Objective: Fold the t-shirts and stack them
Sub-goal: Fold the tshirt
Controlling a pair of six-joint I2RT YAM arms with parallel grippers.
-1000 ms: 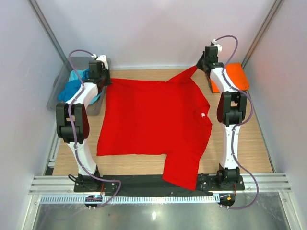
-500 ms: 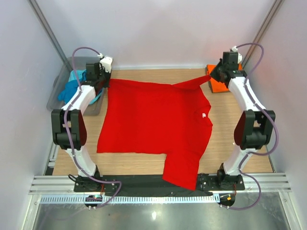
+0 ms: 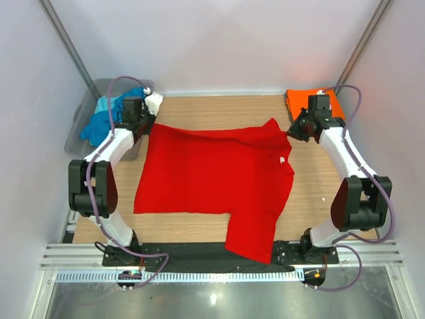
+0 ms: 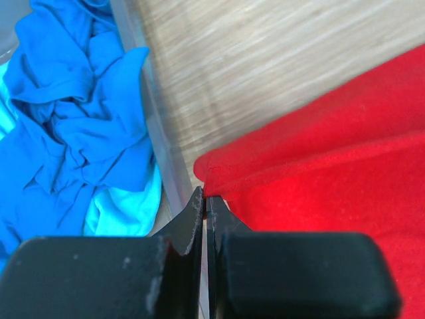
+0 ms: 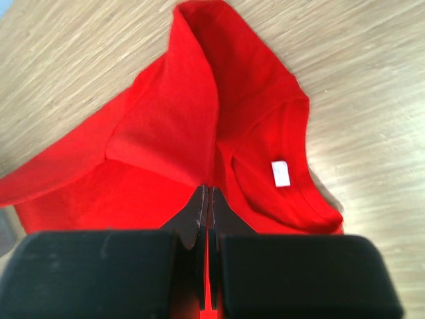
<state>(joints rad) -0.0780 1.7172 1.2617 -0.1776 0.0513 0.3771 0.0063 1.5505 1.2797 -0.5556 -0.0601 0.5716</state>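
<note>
Jaws, red t-shirt [image 3: 212, 174] edge nearer

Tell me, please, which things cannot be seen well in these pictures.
1. Top view: the left arm covers part of the blue and turquoise t-shirts; their number is unclear.
2. Top view: the right arm hides the near part of the orange t-shirt.
3. Wrist views: the left tool and the right tool each hide how much red t-shirt they pinch.
</note>
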